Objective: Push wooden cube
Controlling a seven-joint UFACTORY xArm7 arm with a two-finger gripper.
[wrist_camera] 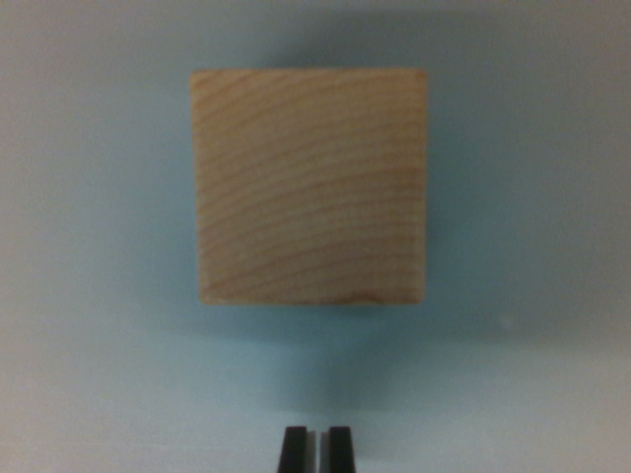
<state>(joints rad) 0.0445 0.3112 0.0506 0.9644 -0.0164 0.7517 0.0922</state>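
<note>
A pale blue-grey surface (pixel 89 197) fills the whole wrist view, smooth and plain, lighter toward the edges and darker around the middle, where a soft shadow rings the block. A tiny light speck sits on it toward the wrist view's right, below the block's lower corner.

The wooden cube (pixel 311 187) takes up the centre and upper half of the frame. Only 1 face of it shows, seen squarely from above: light tan wood with fine curved grain lines sweeping across it and a slightly darker band down the wrist view's right side. Its edges run nearly parallel to the borders of the frame. It rests flat on the surface, with nothing else touching it.

The gripper (pixel 316 448) appears at the bottom edge, just under the cube's midline. Only 2 black fingertips (pixel 293 450) are visible, standing side by side with a very thin pale slit between them, so the fingers are drawn together and hold nothing. A clear strip of bare surface separates the fingertips from the cube's nearest edge; the 2 are apart, not in contact.
</note>
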